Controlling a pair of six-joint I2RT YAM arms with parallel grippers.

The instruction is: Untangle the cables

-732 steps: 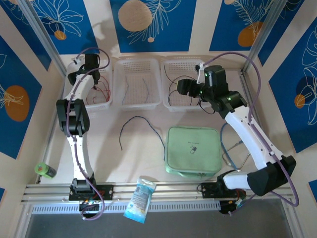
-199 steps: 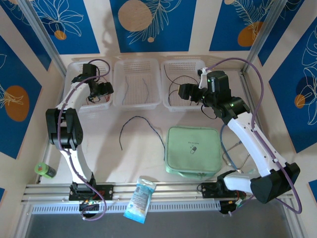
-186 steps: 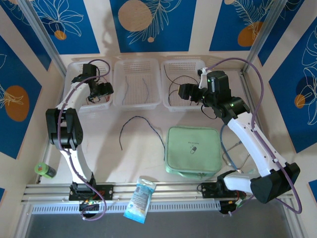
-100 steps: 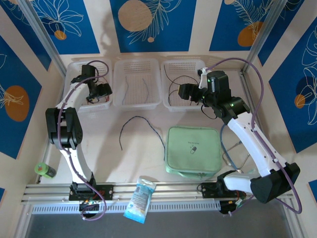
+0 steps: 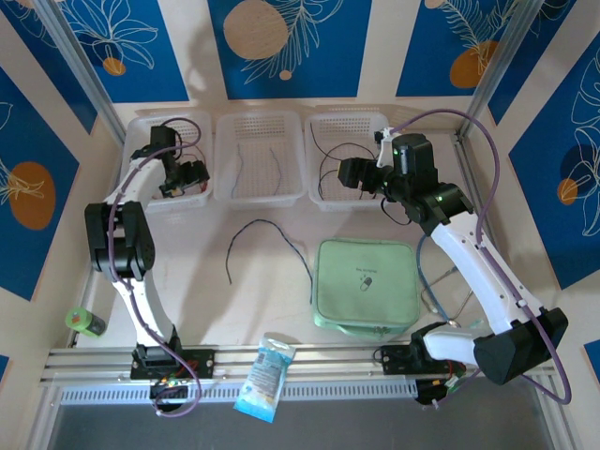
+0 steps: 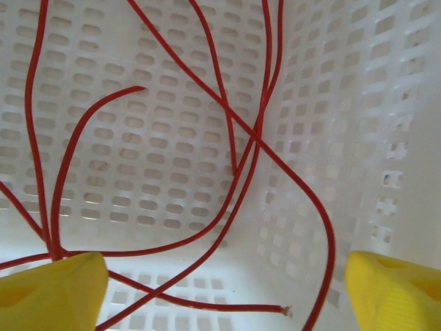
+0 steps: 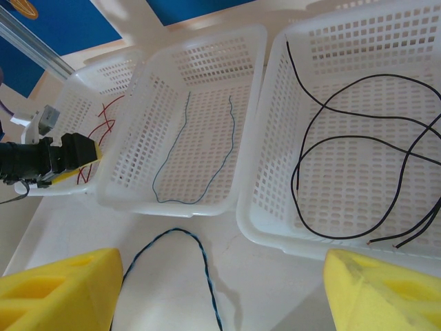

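Since the left arm swung from the far side of the left basket [image 6: 358, 103] toward its near wall, the left gripper [image 6: 220, 289] hangs low inside it, fingers wide apart and clamping nothing. Below lie the red cables [image 6: 255, 140], crossing on the basket floor. The middle basket [image 7: 200, 52] holds one blue-grey cable [image 7: 229, 148]. A blue cable [image 5: 265, 224] lies loose on the table [image 5: 197, 272] in front of it. Black cables [image 7: 344, 137] loop in the right basket [image 7: 275, 69]. The right gripper [image 5: 349, 174] has barely moved, fingers apart and empty. The loose blue cable is left to sort.
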